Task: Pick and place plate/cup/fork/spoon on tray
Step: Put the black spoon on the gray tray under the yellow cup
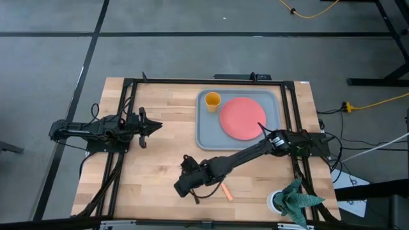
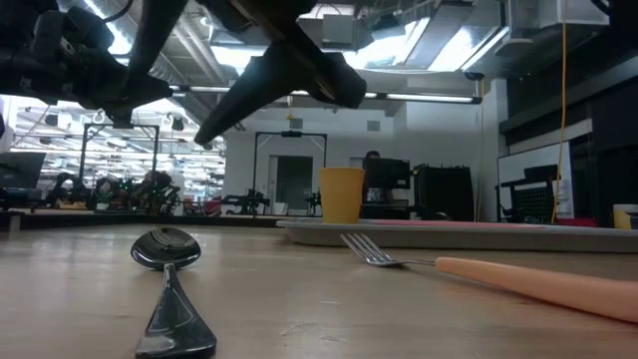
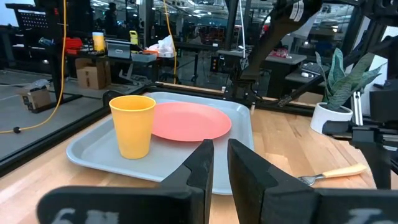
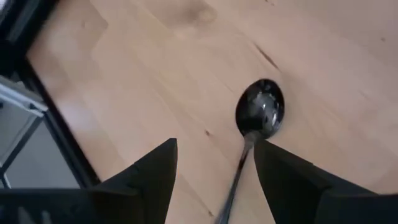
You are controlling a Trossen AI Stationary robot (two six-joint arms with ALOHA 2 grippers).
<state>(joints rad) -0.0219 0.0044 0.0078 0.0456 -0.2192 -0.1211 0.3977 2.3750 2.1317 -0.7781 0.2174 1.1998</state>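
The spoon (image 4: 260, 115) lies flat on the bare wood of the table (image 1: 160, 160), near its front edge and well apart from the tray (image 1: 203, 134), with its thin handle running back between the two fingers of the right hand (image 4: 214, 180). That hand hangs directly over the spoon with its fingers about half open and nothing between them but the handle below. The step in hand looks like the pick-up of the spoon. The next move probably calls for the hand to drop until the fingertips straddle the handle at table level, then close on it; the handle is thin and lies flat, so a shallow descent could close on air.

The fork (image 2: 478, 271) rests on the table just beside the spoon, its tan handle showing in the high view, and has not yet been moved. The plate (image 1: 241, 117) and the cup (image 1: 212, 99) already sit on the tray, the cup in a far corner.

The left hand (image 3: 219, 163) waits over the table's left side, aimed at the tray, fingers nearly together and empty.

In the high view the right arm covers the spoon entirely. The right hand is still well above the spoon.
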